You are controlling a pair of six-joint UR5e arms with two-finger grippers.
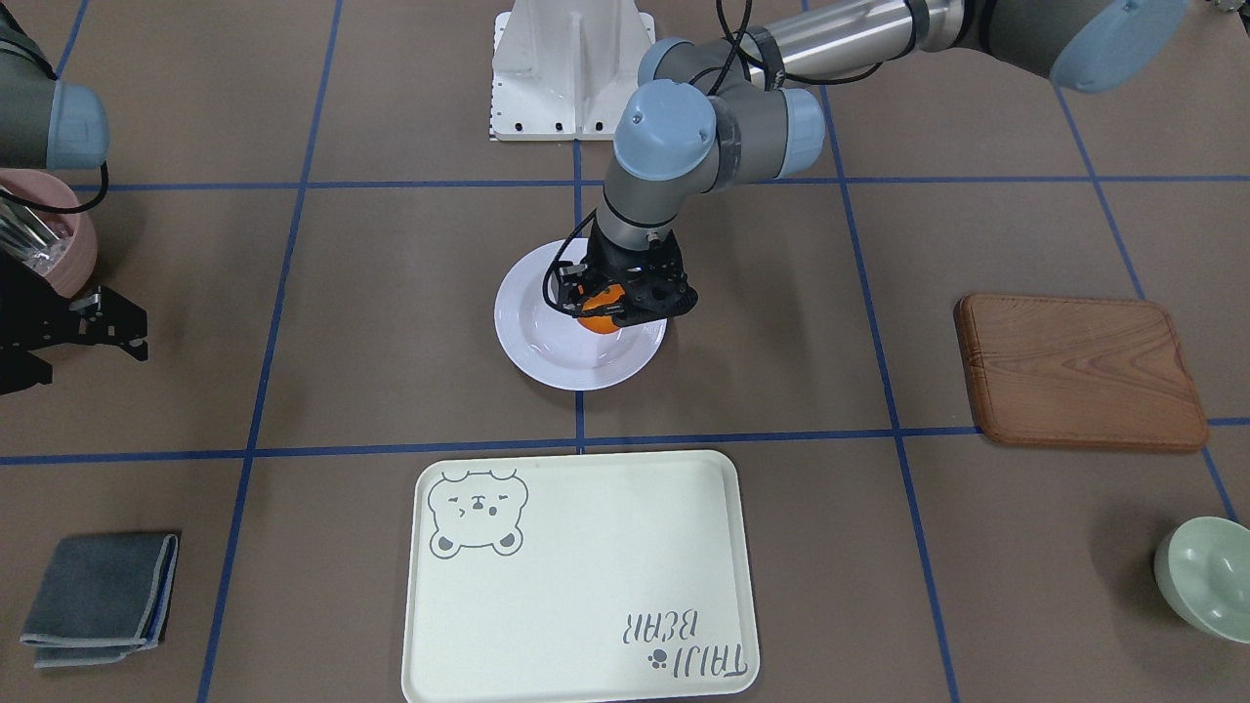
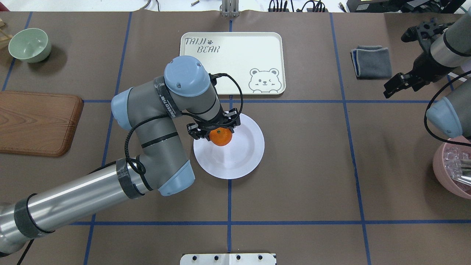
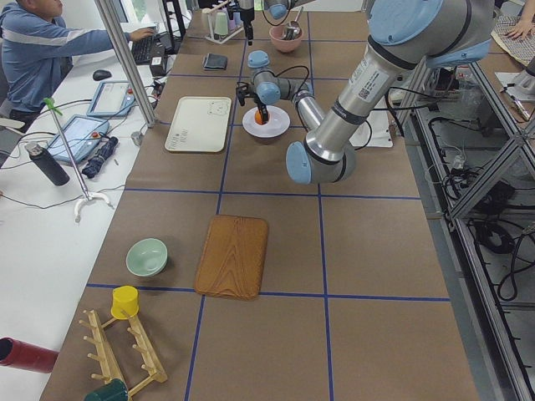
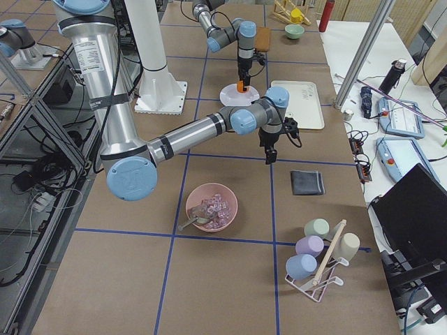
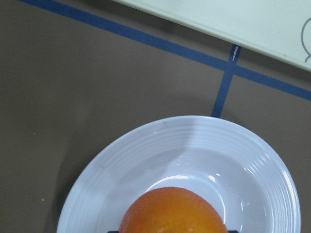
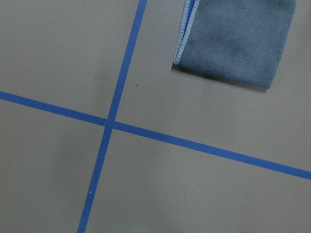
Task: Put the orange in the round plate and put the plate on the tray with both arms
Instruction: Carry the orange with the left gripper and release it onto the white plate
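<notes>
The orange (image 2: 221,137) is over the well of the round white plate (image 2: 243,154) at the table's middle, and my left gripper (image 2: 215,129) is shut on it from above. From the front the orange (image 1: 600,319) shows between the black fingers above the plate (image 1: 547,353). The left wrist view has the orange (image 5: 175,213) at its bottom edge, with the plate (image 5: 194,145) below it. I cannot tell whether the fruit touches the plate. The cream tray (image 2: 235,51) lies empty just beyond the plate. My right gripper (image 2: 392,88) hangs open far to the right, holding nothing.
A brown wooden board (image 2: 36,123) and a pale-green bowl (image 2: 29,45) lie on the left side. A folded grey cloth (image 2: 371,61) and a pink bowl (image 2: 452,169) of clear pieces sit on the right. A person (image 3: 42,42) sits beyond the table.
</notes>
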